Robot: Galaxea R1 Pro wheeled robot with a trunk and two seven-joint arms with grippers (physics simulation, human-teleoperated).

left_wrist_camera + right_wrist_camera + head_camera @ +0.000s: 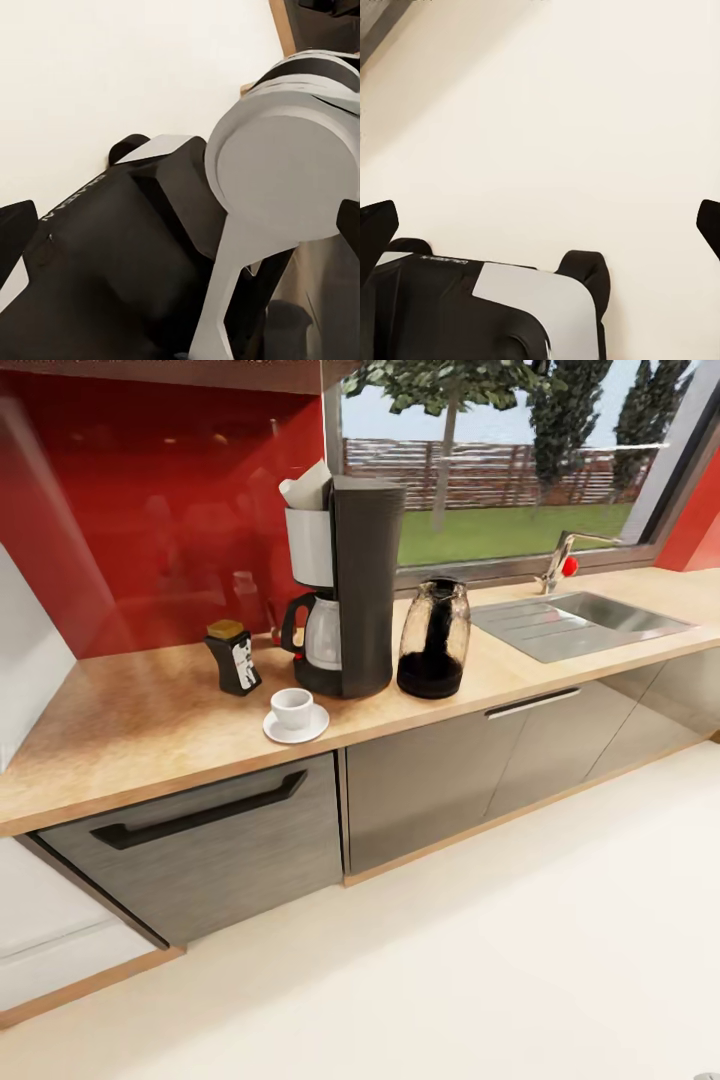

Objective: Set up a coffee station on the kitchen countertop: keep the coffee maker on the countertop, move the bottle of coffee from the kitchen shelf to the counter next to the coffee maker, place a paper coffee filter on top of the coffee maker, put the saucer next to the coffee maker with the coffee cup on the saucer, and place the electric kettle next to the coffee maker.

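Head view, left to right on the kitchen countertop [130, 730]: bottle of coffee [233, 658] stands upright, just left of the coffee maker [345, 590]. In front of them, near the counter edge, the coffee cup [292, 707] sits on the saucer [297, 728]. The paper coffee filter [305, 487] rests in the top of the coffee maker's white basket, tilted. Just right of the coffee maker stands the electric kettle [434, 640], upright, close but apart. Further right, a steel sink [575, 622] with a tap [562, 560] below a window. Red backsplash behind, grey cabinet fronts [430, 780] below, pale floor [500, 960].

Left wrist view: left gripper [180, 229] fingertips at both picture edges, spread wide open, nothing between; robot body parts beyond. Right wrist view: right gripper [544, 225] also spread wide, empty, over the floor.
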